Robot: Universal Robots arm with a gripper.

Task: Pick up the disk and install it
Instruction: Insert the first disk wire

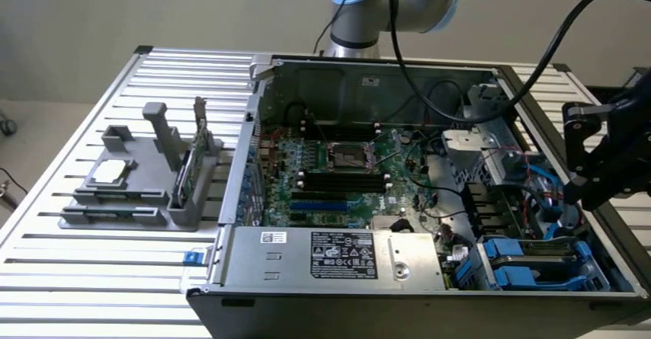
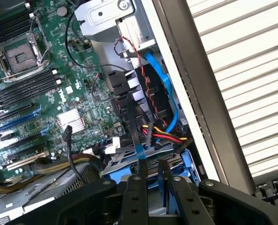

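- Blue-framed disk (image 1: 534, 263) lies in the drive bay at the lower right of the open computer case (image 1: 407, 316) in the exterior view, so the placement looks done. I cannot tell if it is fully seated.
- At the right edge, the gripper (image 1: 595, 194) hangs above that bay, apart from the disk.
- In the wrist view, the disk (image 2: 129, 161) sits at lower centre, just beyond the gripper (image 2: 153, 180).
- Its fingers stand slightly parted, with nothing between them.

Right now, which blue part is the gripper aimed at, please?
The disk carrier, straight ahead of the gripper; the blue cable and slots lie off to the side.
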